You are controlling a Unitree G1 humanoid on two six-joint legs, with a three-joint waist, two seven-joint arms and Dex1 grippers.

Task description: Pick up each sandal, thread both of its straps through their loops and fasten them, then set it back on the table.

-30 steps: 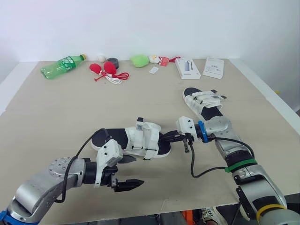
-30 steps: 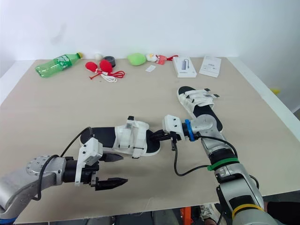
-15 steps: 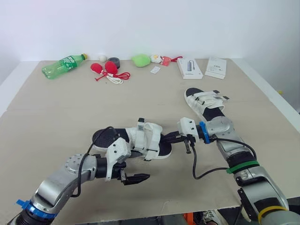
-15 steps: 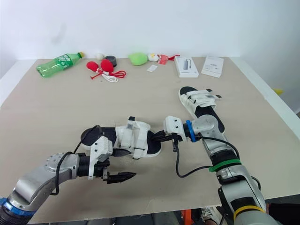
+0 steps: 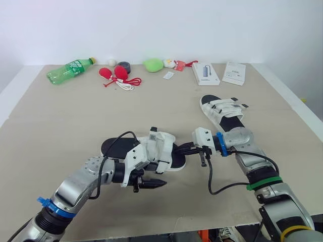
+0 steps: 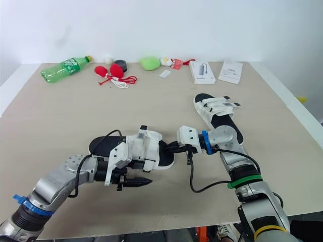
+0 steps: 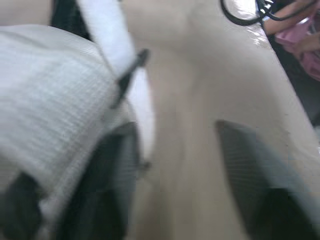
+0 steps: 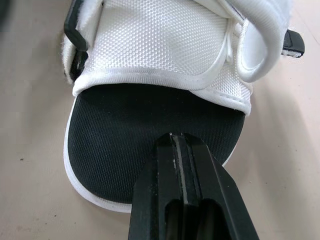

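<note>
As sandal [image 5: 159, 146] lies flat, left hand [image 7: 183, 172] gapes.

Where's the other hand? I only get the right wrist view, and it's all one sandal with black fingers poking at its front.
Observer: The left hand is open at the side of the near sandal, next to its white straps.
Operator: Is there another sandal?
Observer: Yes, the far sandal lies flat on the table, farther back on the robot's right.
Operator: Anything else up there?
Observer: A green bottle lies on its side near the far left corner.
</note>
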